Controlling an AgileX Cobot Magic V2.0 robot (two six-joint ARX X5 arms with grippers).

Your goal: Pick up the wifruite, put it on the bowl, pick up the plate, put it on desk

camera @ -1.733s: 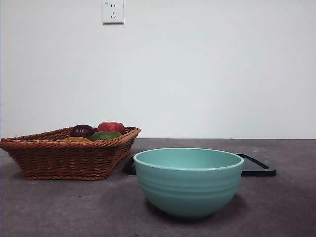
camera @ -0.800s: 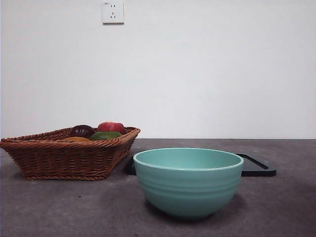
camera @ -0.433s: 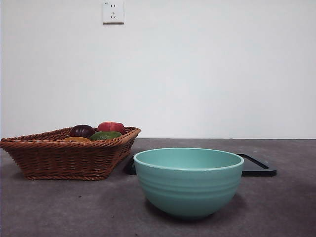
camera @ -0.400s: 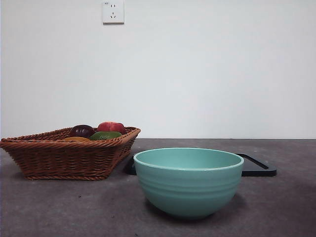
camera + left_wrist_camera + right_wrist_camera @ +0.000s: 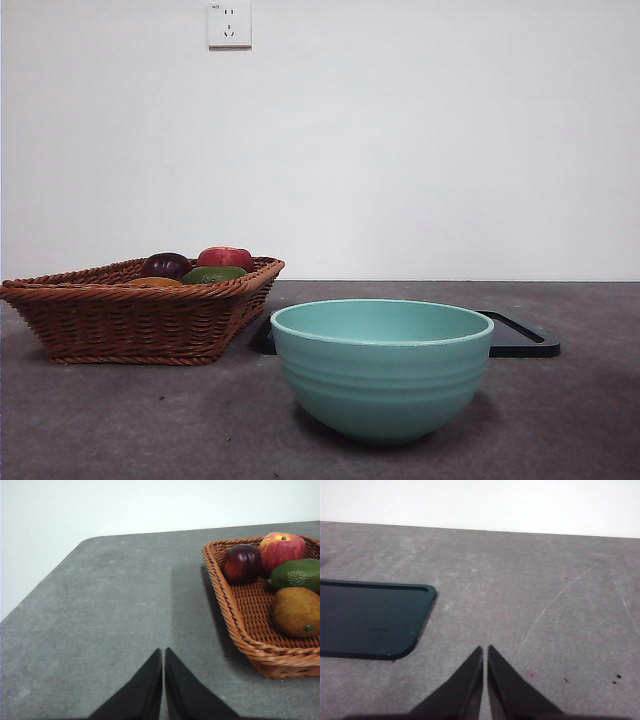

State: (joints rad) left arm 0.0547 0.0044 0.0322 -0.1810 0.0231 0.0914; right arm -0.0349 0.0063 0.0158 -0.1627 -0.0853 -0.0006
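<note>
Wifruite [image 5: 296,612] in basket [image 5: 240,625] — bowl [image 5: 381,368] front-view only.

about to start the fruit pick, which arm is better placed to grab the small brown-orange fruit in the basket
Left. The left end effector, jaws shut, faces the basket with the brown-orange fruit in plain sight. The right end effector, also shut, sees only the dark tray and bare desk.

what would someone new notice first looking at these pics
The large round teal-green glazed bowl stands closest in the front view, on the dark grey desk, empty as far as its rim shows. Beside it, a woven brown wicker basket holds a red apple, a dark purple fruit, a green avocado and the brown-orange wifruite. A flat black tray lies behind the bowl.
</note>
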